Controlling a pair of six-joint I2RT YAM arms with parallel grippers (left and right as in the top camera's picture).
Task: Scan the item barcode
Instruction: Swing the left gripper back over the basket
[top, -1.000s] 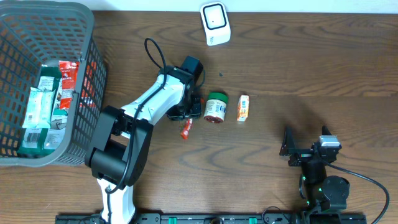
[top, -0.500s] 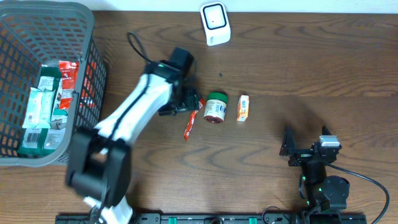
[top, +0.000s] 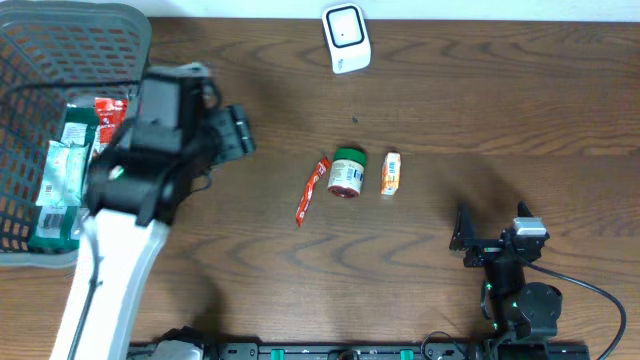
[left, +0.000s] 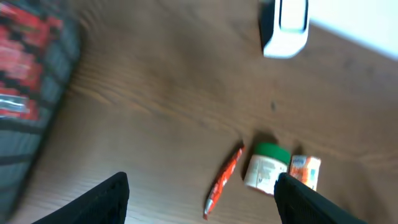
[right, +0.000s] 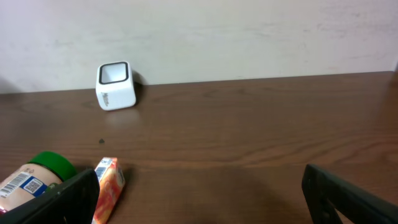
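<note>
Found the left gripper (top: 240, 132) raised next to the grey basket (top: 60, 14), fingers spread wide, gripping nothing. Saw the red sachet (top: 312, 190) flat on the wooden table (top: 500, 110), well apart from that gripper, toward the table's middle. In the left wrist view, saw the sachet (left: 222, 182) far below, between the two dark fingers (left: 93, 202), touched by neither. Noted a green-lidded jar (top: 347, 173) just beside the sachet's upper end and a small orange carton (top: 390, 173) just past the jar. Spotted the white scanner (top: 345, 38) at the table's far edge, apart from all three. Found the right gripper (top: 466, 238) near the front edge, likewise wide and empty.
</note>
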